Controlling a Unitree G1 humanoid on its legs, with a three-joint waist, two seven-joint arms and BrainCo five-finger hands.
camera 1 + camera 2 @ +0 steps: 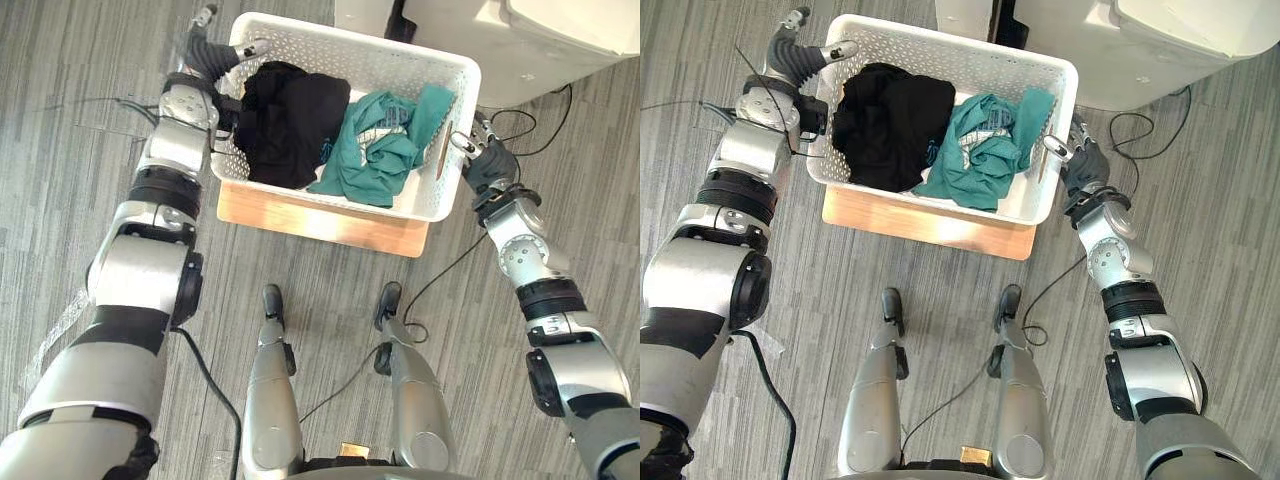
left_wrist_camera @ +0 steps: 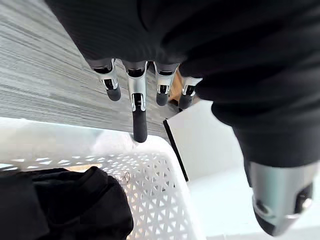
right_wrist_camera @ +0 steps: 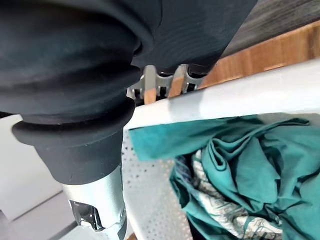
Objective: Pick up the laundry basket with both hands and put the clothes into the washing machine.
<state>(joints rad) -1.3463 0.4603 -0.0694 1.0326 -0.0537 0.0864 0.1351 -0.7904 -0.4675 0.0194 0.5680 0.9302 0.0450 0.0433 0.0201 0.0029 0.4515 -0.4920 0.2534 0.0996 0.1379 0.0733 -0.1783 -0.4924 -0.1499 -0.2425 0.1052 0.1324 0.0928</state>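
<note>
The laundry basket (image 1: 330,45), white with perforated walls, sits on a low wooden board (image 1: 320,222) straight in front of me. The board's light edge shows along the basket's near side. Inside lie 2 garments, touching in the middle. A black garment (image 1: 290,120) is heaped in the half on my left. A teal garment (image 1: 385,140) is crumpled in the half on my right, and one fold of it rises against the right wall. A pale patterned lining shows among the teal folds in my right wrist view.

My left hand (image 1: 210,55) is at the basket's far left corner. Its thumb (image 1: 250,48) reaches over the rim there. In my left wrist view its fingers (image 2: 139,110) hang straight and spread outside the wall, above the floor, so this hand is open and grips nothing.

My right hand (image 1: 485,155) is pressed up against the basket's right side, just beside the handle slot. In my right wrist view the rim crosses in front of it, but the hand is open and grips nothing.

The washing machine (image 1: 530,40), pale and rounded, stands just beyond the basket's far right corner. Grey striped floor (image 1: 60,60) surrounds the board on every side.
</note>
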